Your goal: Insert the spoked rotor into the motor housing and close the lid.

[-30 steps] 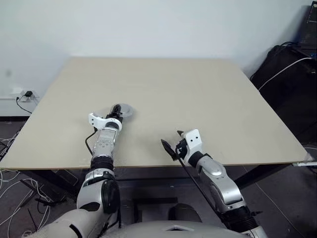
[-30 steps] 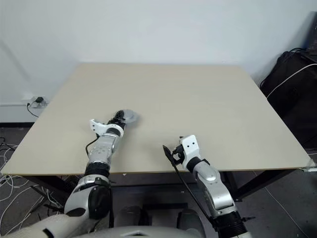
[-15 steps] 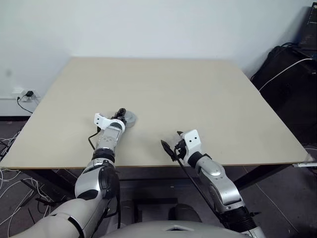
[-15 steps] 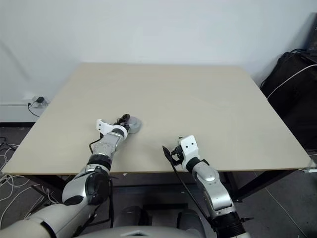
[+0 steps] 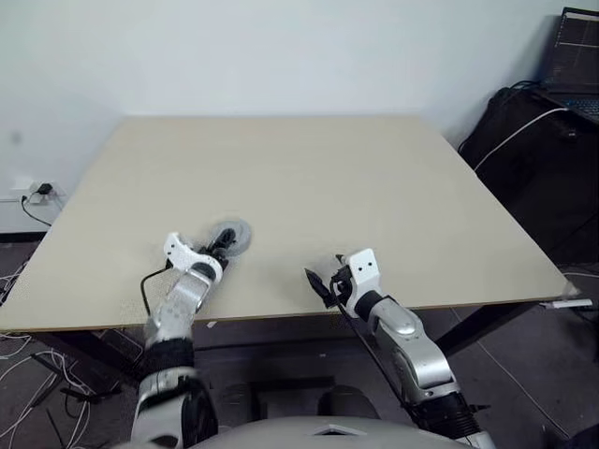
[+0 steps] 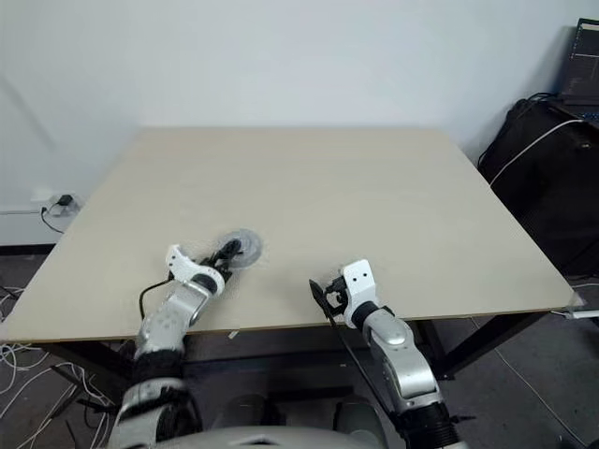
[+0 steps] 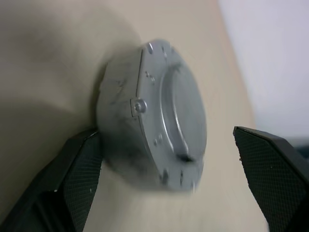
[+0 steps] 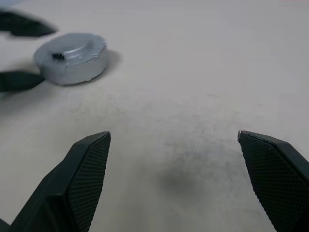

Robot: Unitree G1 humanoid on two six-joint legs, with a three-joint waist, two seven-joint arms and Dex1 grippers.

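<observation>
Sitting closed on the table [image 5: 374, 187], your motor housing [image 7: 154, 128] is wearing its lid [image 7: 181, 118], seemingly untouched, between the spread left gripper [image 5: 223, 245], the right gripper [image 5: 323, 276] hanging open.

Beige table [image 5: 309, 178], white wall [image 5: 281, 47]

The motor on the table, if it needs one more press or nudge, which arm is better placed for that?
Probably the left. The left gripper is open right at the closed motor, whose lid sits between its fingers. The right gripper is open too, but hangs near the table edge, well apart.
</observation>
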